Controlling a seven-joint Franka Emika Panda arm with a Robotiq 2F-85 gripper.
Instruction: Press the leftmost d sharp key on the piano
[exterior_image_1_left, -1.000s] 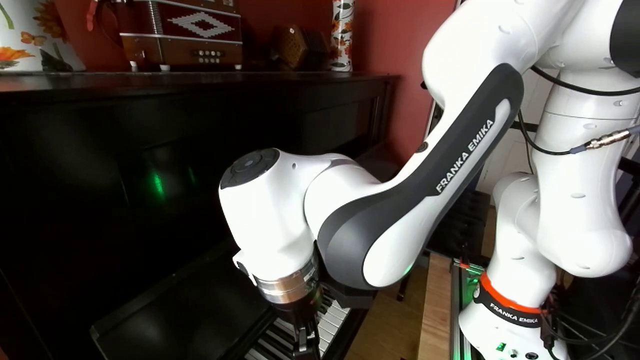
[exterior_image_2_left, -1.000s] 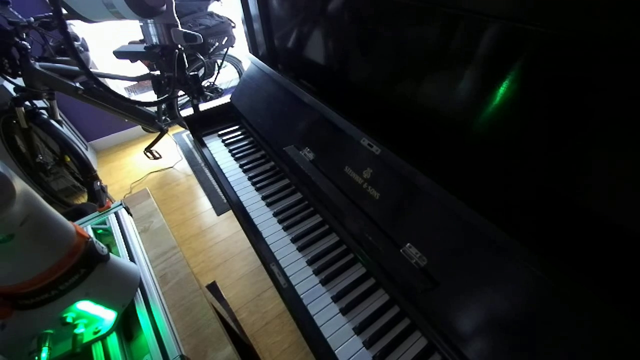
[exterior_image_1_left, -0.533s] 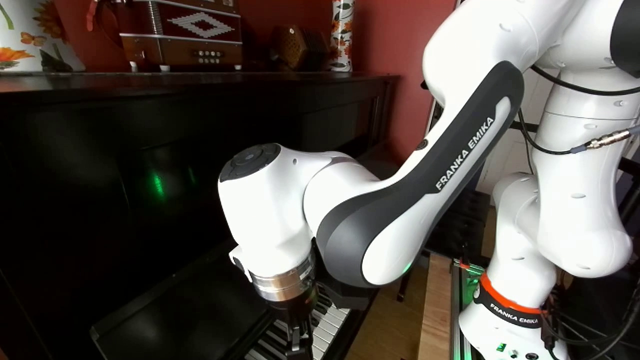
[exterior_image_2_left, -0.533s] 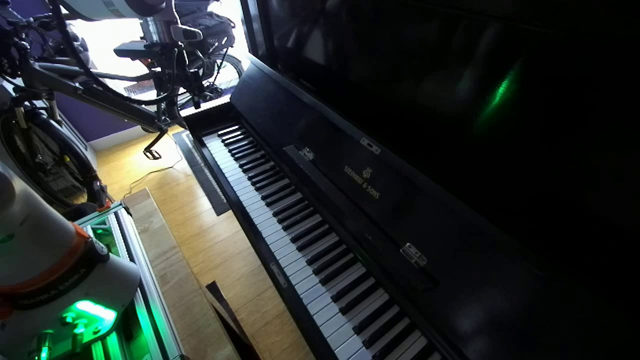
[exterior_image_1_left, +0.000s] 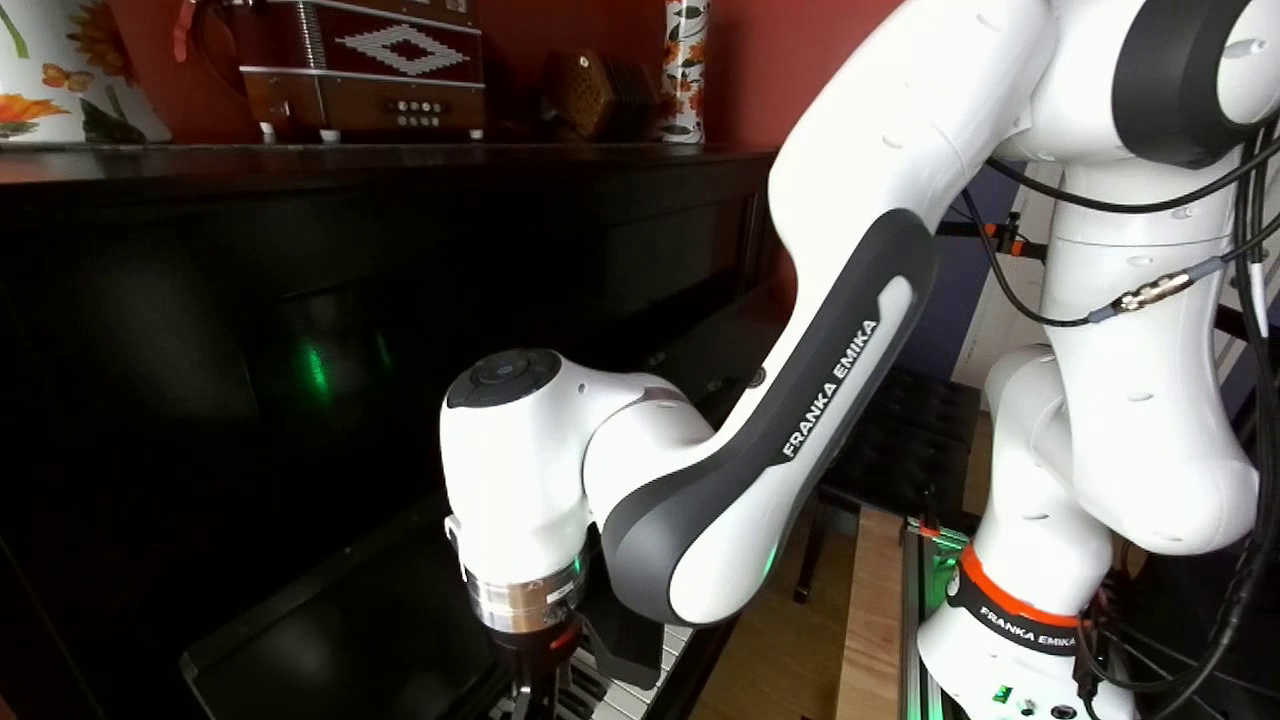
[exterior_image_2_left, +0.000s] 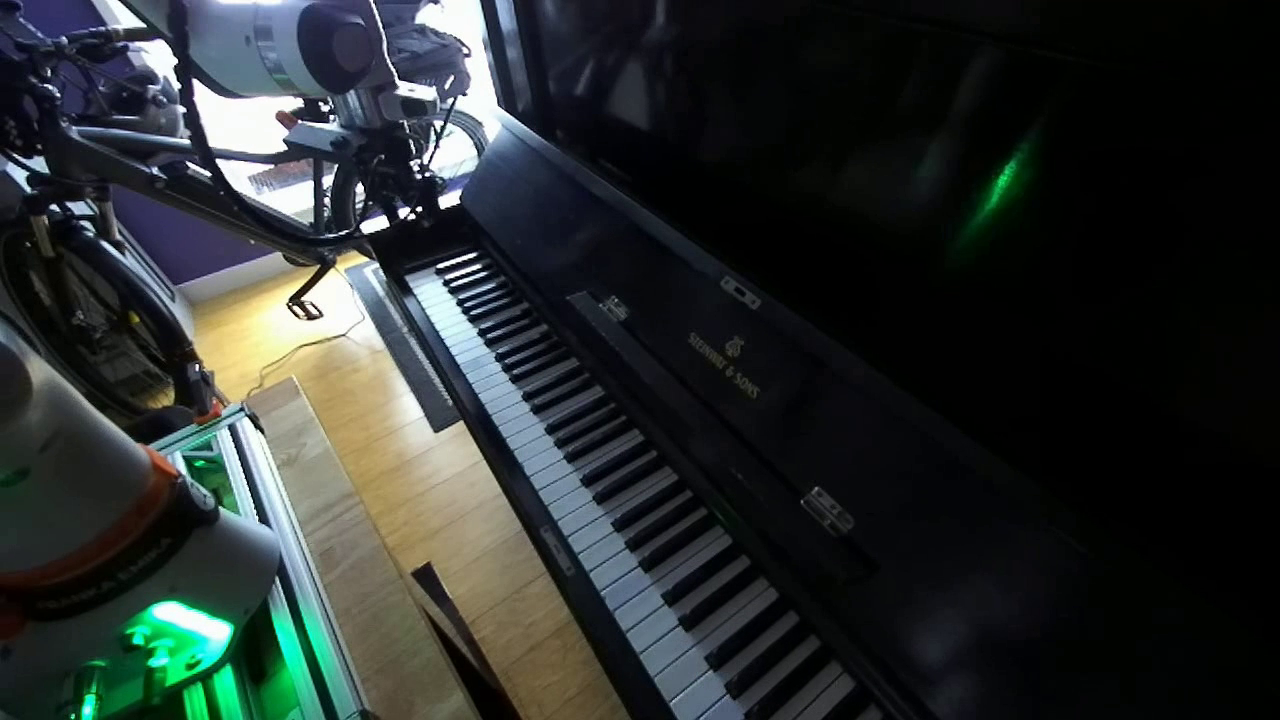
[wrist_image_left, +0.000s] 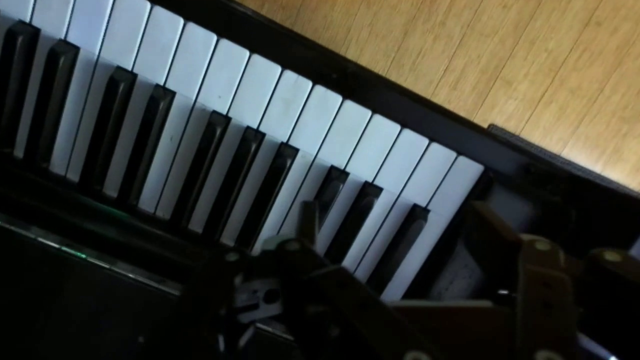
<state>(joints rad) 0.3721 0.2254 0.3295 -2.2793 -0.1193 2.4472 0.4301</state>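
We are holding our white arm (exterior_image_1_left: 800, 420) bent and sloping downward; our wrist (exterior_image_1_left: 515, 490) is pointing down, and our tool (wrist_image_left: 395, 210) is standing with fingers (wrist_image_left: 308, 220) well apart.

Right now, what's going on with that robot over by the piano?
A white robot arm holds its claw, open with nothing between the fingers, over the low end of the piano. It looks set to press the leftmost D sharp key: in the wrist view, one finger overlaps that key's edge. I can't tell whether they touch.
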